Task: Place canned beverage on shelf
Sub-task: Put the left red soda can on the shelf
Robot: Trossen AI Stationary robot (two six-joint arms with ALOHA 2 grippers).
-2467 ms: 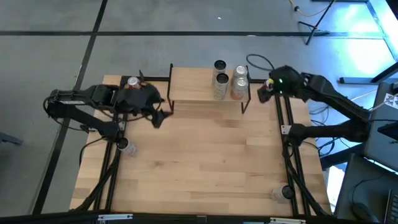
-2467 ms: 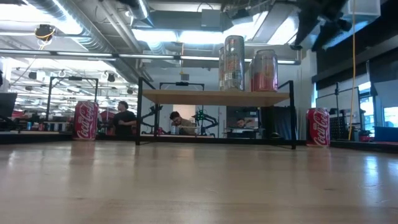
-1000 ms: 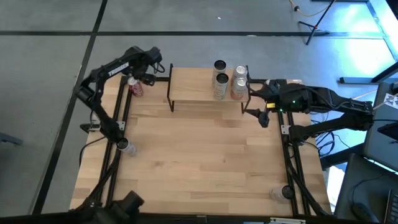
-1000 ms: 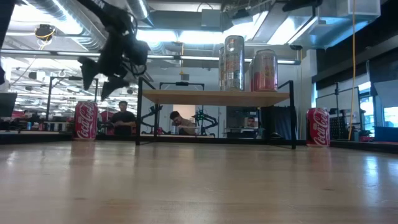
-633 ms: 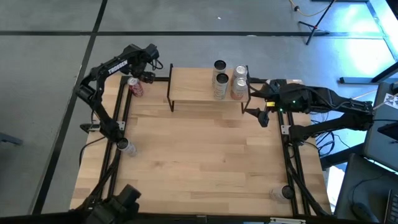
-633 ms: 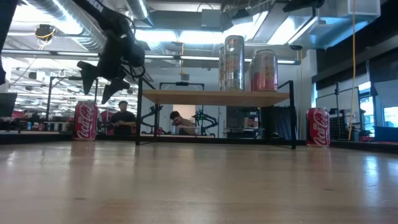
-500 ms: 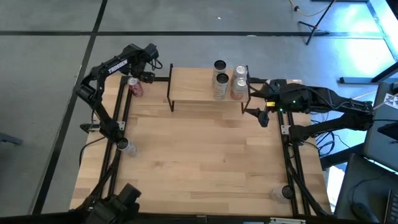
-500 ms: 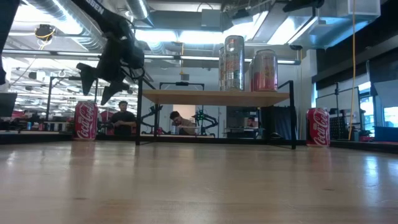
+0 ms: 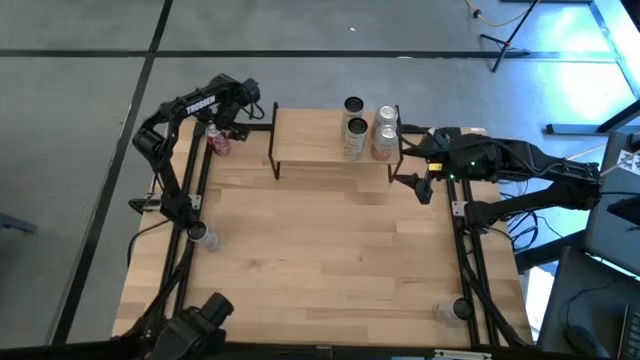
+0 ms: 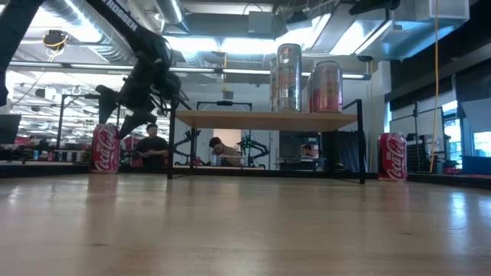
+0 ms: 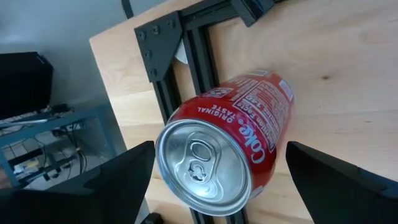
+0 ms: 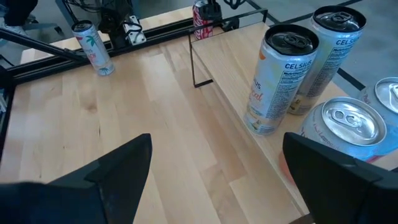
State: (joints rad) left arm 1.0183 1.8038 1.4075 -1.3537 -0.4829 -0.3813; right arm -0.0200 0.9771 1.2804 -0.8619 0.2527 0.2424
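A red Coke can (image 11: 227, 158) stands upright on the table at the far left, beside the shelf's left legs; it also shows in the high view (image 9: 216, 140) and the low view (image 10: 105, 148). My left gripper (image 11: 217, 186) is open just above it, one finger on either side, touching nothing; it also shows in the low view (image 10: 116, 113). The shelf (image 9: 320, 140), a light-wood board on black legs, carries several cans (image 9: 353, 136) at its right end. My right gripper (image 9: 412, 182) is open and empty by the shelf's right end. A second red can (image 10: 392, 156) stands right of the shelf.
A palm-print can (image 12: 93, 55) stands by the table's left edge, also in the high view (image 9: 200, 235). Another can (image 9: 450, 312) stands at the near right corner. The shelf's left half (image 9: 300, 135) is bare. Black frame rails (image 11: 186, 56) run beside the red can.
My left gripper has come down toward the red can at the far left, staying open. The can has kept still, and my right arm has moved sideways and up.
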